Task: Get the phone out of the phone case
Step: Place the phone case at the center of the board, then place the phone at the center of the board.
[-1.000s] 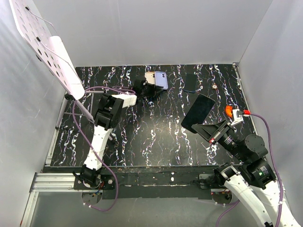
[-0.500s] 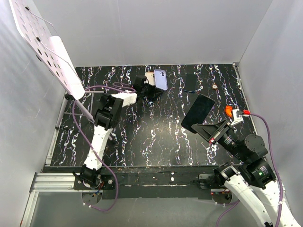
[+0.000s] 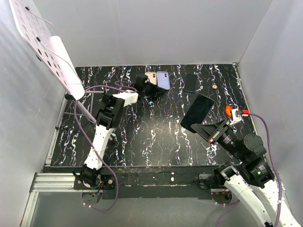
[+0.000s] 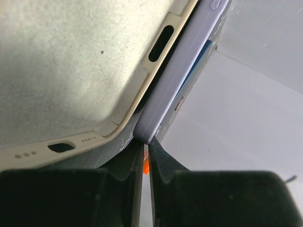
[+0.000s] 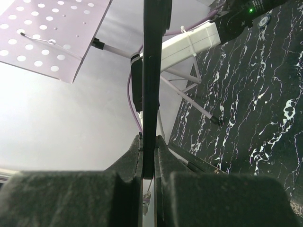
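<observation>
Fingers point(image 4: 124, 165) of my left gripper point(image 4: 146, 147) sit shut on the lavender case's edge. I reckon the phone point(image 4: 182, 75) is fully out. The right gripper point(image 5: 149, 142) clamps a black slab point(image 5: 152, 71).

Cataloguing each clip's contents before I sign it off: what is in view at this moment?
phone case: one, cream, far centre of the table, against the lavender case
phone case: one, lavender, just right of the cream case
flat slab: one, black, raised right of centre
dark rectangle: one, lying flat, far right
small round item: one, pale, beside the rectangle; too small to identify
perforated board: one, white, on a stand, far left
table: one, black with white veining
left pincer: one, black, shut, tips at the lavender case's corner
right pincer: one, black, shut on the slab's edge
</observation>
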Tool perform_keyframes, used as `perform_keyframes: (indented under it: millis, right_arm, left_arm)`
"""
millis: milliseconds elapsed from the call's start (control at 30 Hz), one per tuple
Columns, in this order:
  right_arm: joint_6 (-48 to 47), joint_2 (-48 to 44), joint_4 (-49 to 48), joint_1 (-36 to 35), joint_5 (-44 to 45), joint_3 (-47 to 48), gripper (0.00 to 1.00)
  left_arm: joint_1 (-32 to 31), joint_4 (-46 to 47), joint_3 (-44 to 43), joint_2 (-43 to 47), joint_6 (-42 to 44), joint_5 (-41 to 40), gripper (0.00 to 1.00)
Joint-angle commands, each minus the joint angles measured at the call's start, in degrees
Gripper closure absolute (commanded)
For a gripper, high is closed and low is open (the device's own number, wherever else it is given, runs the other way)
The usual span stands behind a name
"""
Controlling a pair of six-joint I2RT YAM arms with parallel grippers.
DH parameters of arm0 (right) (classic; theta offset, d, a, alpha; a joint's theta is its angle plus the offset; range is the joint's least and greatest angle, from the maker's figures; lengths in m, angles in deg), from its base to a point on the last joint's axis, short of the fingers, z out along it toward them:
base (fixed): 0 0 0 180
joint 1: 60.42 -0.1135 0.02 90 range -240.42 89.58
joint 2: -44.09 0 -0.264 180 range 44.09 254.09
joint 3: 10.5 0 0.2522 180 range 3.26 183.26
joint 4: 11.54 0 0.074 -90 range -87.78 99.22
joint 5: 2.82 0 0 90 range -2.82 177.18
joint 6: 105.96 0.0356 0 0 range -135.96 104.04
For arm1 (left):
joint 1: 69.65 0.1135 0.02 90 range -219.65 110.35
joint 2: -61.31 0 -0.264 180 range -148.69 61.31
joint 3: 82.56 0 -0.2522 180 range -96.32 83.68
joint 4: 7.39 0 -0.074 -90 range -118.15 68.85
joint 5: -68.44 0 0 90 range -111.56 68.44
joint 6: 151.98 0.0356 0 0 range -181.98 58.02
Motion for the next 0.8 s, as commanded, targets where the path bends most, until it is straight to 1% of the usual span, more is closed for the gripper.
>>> perform_keyframes:
  millis: [0,100,133,200,267,400,467,567,700,767]
  right_arm:
    - [0.3,-0.2,-6.5,0.2,-0.1,0.5,0.99]
    - [0.4,-0.3,-6.5,0.2,-0.1,0.3,0.99]
    - [0.4,-0.4,-6.4,0.2,-0.1,0.4,0.99]
    - [0.3,-0.4,-6.3,0.2,0.0,0.3,0.99]
    - [0.1,-0.4,-6.0,0.2,0.1,0.3,0.99]
    - [-1.4,0.0,-5.3,0.2,0.7,0.6,0.99]
    - [-2.9,0.6,-3.3,0.2,1.7,1.3,0.99]
    - [-5.4,2.0,-1.1,0.2,3.0,2.2,0.99]
    - [-12.2,6.5,6.5,0.2,7.4,7.6,0.99]
    - [-15.7,9.5,9.7,0.2,9.7,10.3,0.99]
  left_arm:
    - [-0.3,2.8,-1.2,0.0,-1.7,3.5,1.00]
    - [-0.1,2.7,-0.3,0.2,-2.6,4.0,1.00]
    - [0.0,3.3,0.4,0.3,-3.1,3.8,0.97]
    - [0.1,3.1,1.0,0.9,-3.0,3.7,0.85]
    - [0.1,2.9,1.3,1.6,-2.5,3.7,0.76]
    - [0.1,4.7,3.4,4.4,-1.6,3.5,0.61]
    - [0.1,4.4,4.3,6.5,-0.5,3.3,0.54]
    - [-0.1,4.6,5.7,9.7,0.7,4.2,0.48]
    - [-1.0,6.5,11.4,15.2,0.9,5.6,0.44]
    - [-2.0,7.5,14.0,18.1,1.3,6.1,0.44]
